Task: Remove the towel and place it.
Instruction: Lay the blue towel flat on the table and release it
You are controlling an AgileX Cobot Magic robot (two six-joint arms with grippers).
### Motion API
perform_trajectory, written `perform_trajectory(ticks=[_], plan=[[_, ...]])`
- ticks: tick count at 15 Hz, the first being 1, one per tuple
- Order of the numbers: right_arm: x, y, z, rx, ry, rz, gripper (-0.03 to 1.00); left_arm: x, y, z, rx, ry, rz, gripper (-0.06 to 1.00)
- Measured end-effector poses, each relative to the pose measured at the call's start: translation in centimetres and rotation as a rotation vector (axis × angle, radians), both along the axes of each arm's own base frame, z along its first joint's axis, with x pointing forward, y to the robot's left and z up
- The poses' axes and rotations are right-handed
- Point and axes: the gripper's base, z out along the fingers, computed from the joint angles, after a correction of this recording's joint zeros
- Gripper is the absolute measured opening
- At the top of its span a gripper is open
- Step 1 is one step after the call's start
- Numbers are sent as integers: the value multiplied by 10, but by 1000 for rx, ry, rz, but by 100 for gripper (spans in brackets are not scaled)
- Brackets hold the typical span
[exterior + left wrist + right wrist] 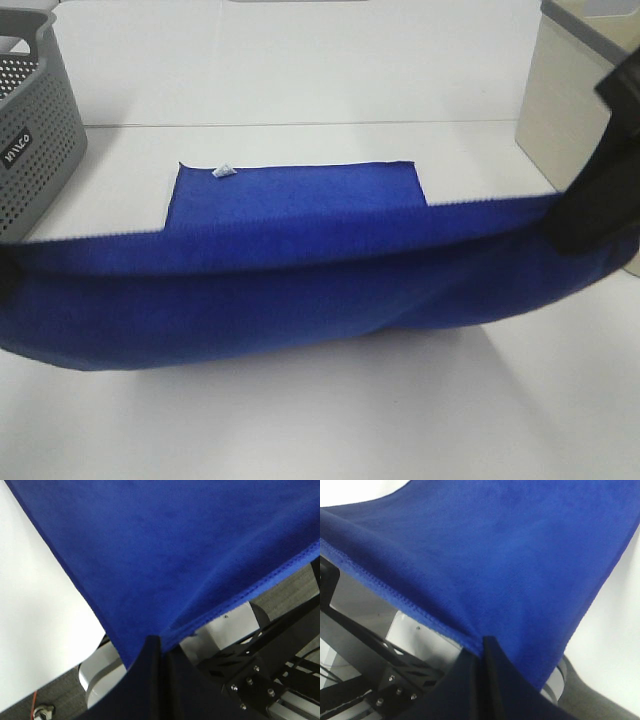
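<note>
Closed fingers are shown at both ends of the towel (300, 290).

Exterior high view: the towel is held stretched across the foreground. The left gripper (4, 272) is clamped on its left end and the right gripper (586, 220) on its right end. The cloth is plain, fuzzy and deep royal blue. A stitched hem is seen along its upper edge, and the middle sags in a long fold. Whether the lower edge touches the table (320, 430) cannot be told. Behind it a flat blue cloth (300, 185) with a white tag (222, 170) lies on the table; it is the far part of the same towel. Bare table is left in front of the towel and behind the flat cloth. A grey basket (40, 140) bounds the left side and a beige box (560, 110) the right; both are cut off by the frame. Only a sliver of the left gripper is seen.

Left wrist view: the dark fingers are pressed together on a corner of the towel, which spreads taut away from them and fills most of the picture. White table and a black frame (260, 665) are glimpsed past its edges.

Right wrist view: the fingers are likewise shut on a corner of the towel. The pinched cloth is hidden between them.
</note>
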Motion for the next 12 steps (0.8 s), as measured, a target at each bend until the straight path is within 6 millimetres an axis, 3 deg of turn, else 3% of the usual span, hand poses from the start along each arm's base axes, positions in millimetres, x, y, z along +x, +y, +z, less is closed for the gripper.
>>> perform_trajectory(ticks=[7,12], plan=[[-25,-2,-89,-44,379,-25,2,-24,1,-69,8,278,-14,0],[-17,2,-137,-96,598,6,2,-8,-3,-114,51,409,-55,0]])
